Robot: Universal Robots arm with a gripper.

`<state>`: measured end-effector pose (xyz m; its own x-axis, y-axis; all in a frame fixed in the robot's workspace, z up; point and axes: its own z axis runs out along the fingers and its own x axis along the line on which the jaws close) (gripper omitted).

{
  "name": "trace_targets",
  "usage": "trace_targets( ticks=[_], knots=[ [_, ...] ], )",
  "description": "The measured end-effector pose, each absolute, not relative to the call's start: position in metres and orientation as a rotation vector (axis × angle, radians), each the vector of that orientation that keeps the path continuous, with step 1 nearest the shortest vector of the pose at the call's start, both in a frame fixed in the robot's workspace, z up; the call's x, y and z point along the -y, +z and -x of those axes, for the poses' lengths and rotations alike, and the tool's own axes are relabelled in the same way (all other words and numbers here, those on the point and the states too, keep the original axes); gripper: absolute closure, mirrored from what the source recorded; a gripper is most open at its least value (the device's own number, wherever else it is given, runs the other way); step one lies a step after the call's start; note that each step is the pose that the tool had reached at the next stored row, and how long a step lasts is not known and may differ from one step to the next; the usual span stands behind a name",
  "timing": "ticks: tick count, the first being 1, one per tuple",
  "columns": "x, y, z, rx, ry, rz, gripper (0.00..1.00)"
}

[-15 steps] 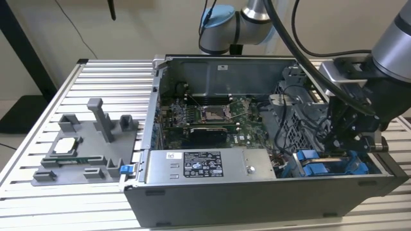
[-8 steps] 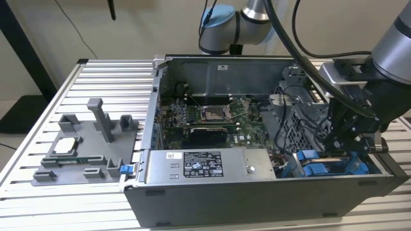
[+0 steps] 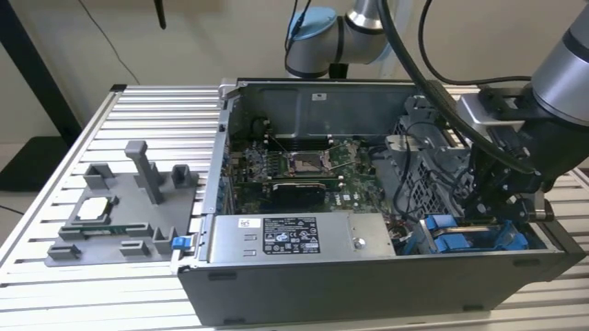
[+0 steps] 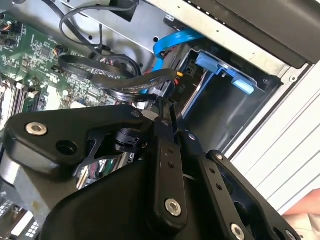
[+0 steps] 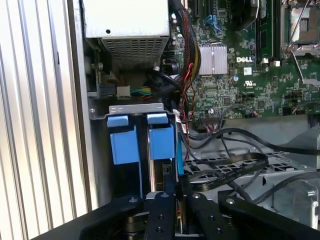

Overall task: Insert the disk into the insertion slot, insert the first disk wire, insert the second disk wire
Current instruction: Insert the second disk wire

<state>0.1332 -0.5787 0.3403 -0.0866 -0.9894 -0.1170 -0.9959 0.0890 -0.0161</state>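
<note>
Open PC case (image 3: 368, 276) lies on the slatted desk (image 3: 138, 296), motherboard (image 3: 304, 165) facing up. Gripper (image 3: 492, 207) is down inside the case at the drive bay corner, on the exterior view's right. In both wrist views the jaws sit narrow, nearly together, pinched at a black connector on a dark wire (image 4: 165, 97); whether they truly clamp it cannot be told. The insertion slot (image 5: 135, 107), grey metal with blue fittings, sits right next to the power supply (image 5: 125, 25). The disk (image 5: 161, 145) looks already seated in the slot: its blue frame shows there beside a second blue tab (image 5: 122, 142), drive body mostly hidden. Blue data cable (image 4: 172, 42) curves into the bay area in the second wrist view. Flat black cables (image 5: 225, 167) loop over the perforated cage next to the bay. Grey fixture tray (image 3: 120, 221) with parts on the desk at the exterior view's left, well apart from the gripper
</note>
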Motion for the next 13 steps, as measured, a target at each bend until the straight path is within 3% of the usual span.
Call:
trace_targets(
  ticks=[4, 5, 13],
  knots=[
    [0.579, 0.335, -0.134, -2.245, 0.101, 2.055, 1.00],
    [0.579, 0.334, -0.134, -2.243, 0.104, 2.053, 0.00],
    [0.579, 0.366, -0.134, -2.244, 0.104, 2.054, 0.00]
  ],
)
